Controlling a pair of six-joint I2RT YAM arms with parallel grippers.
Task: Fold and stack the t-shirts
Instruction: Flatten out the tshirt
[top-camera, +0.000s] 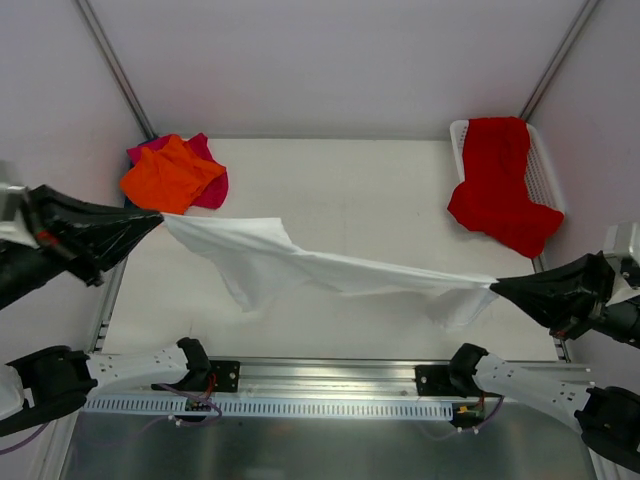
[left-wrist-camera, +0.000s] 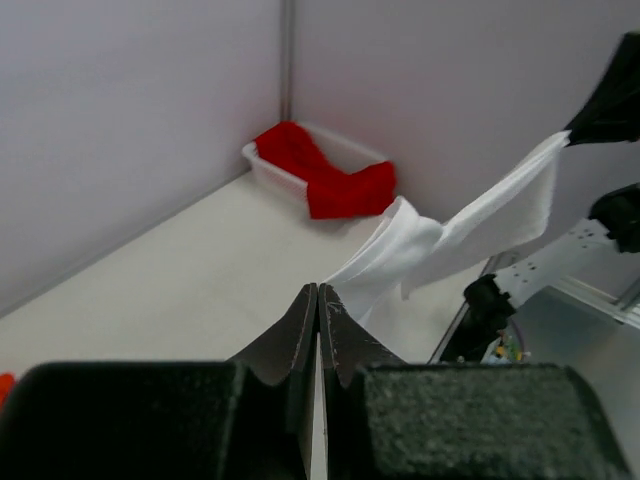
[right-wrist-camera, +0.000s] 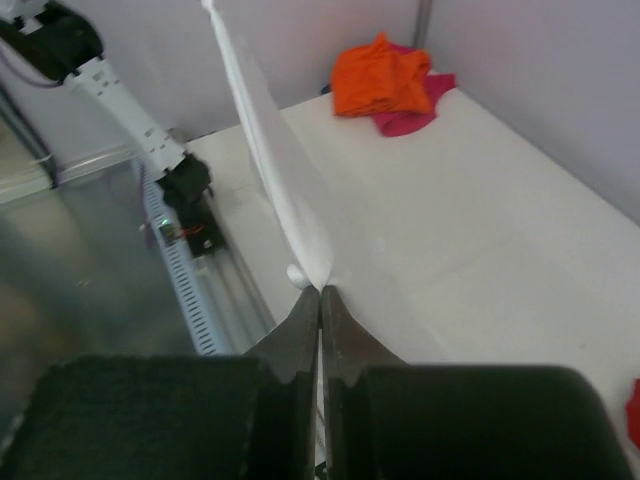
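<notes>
evidently nothing was folded yet: left claw (top-camera: 158, 215) and right claw (top-camera: 497, 285), both clamped shut, held the soft white cloth t-shirt (top-camera: 300, 266) stretched.

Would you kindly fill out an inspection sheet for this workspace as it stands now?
Surface: pale table, no stains seen.
Job's things: white shirt stretched between both grippers, its middle hanging down; orange shirt crumpled on a pink shirt at the far left corner; red shirt draped over the basket's near edge.
Clutter: white mesh basket at the far right corner.
Grippers: left gripper and right gripper each shut on an end of the white shirt.
Cables: thin wires at the arm bases.
Surroundings: plain walls; metal rail along the near edge.
</notes>
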